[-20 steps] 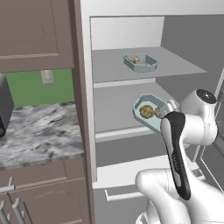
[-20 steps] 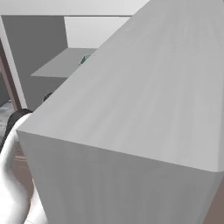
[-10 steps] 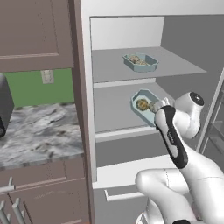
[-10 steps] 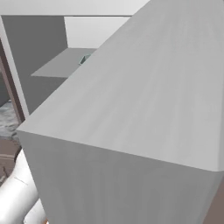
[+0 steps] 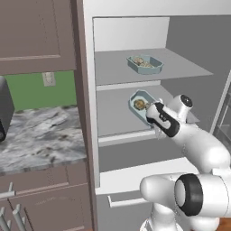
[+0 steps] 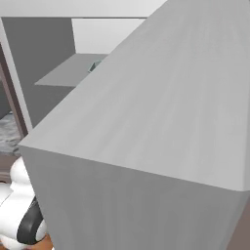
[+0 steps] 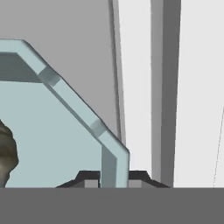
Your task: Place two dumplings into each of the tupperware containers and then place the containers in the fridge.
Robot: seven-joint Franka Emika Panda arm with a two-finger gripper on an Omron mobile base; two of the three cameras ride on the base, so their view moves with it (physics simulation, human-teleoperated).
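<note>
the tupperware containers are inside the open fridge (image 5: 135,40), one at each of two grey shelves. the upper container (image 5: 145,64) rests toward the middle of the top shelf (image 5: 180,67), well apart from my arm, with tan-brown dumplings (image 5: 142,62) lying in it. the lower container (image 5: 142,106) is held in my gripper above the shelf below (image 5: 113,119), near that shelf's front edge, and it too carries a dumpling (image 5: 140,104) on its pale teal floor.

my fingers (image 7: 114,177) are pinched narrow on the rim of the lower container: in the hand view the flared teal wall (image 7: 114,162) runs straight down between the two dark tips (image 7: 89,178), one tip on either side of it. the brown lump of a dumpling (image 7: 6,155) shows at the left edge of that view, inside the tub, apart from the tips. beyond the rim lie the grey shelf surface and the white and grey upright strips of the shelf's front edge and the fridge parts below it.

from the left base view my forearm reaches in over the lower shelf, and the hand covers the near corner of the tub. to the left of the fridge stand a brown wooden cabinet (image 5: 36,36), a green wall patch (image 5: 31,90) and a marbled countertop (image 5: 40,135).
</note>
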